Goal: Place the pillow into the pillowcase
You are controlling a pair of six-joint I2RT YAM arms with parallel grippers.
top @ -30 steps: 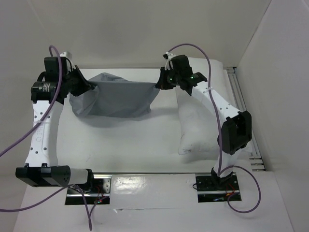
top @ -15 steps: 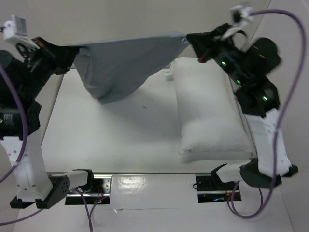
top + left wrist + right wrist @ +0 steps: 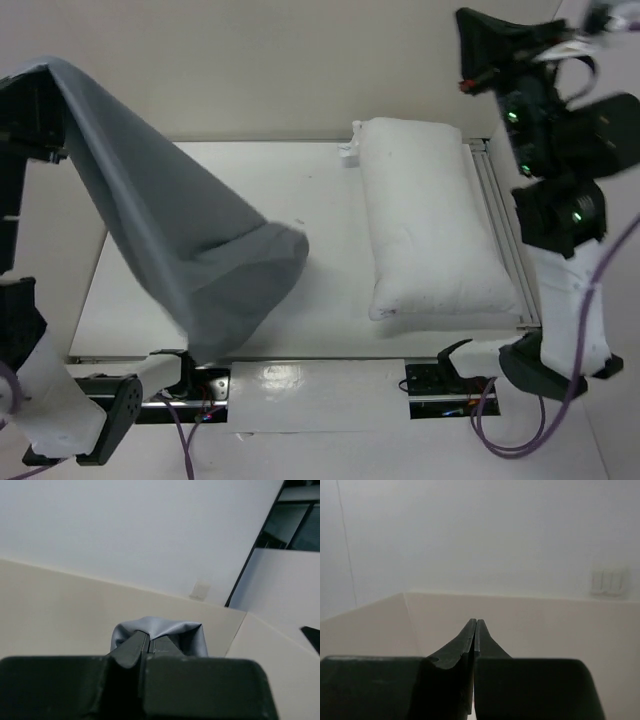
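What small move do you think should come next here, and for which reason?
Probably bring the right gripper down toward the hanging pillowcase, then open it and grip the free edge. Only the left gripper is shut on the cloth, holding it high, so it droops to the table. The right one is shut on nothing, raised high on the side of the pillow.

Lit brightly and evenly from overhead, with glare along the near edge of the table (image 3: 330,300); blurred close-up in wrist views.
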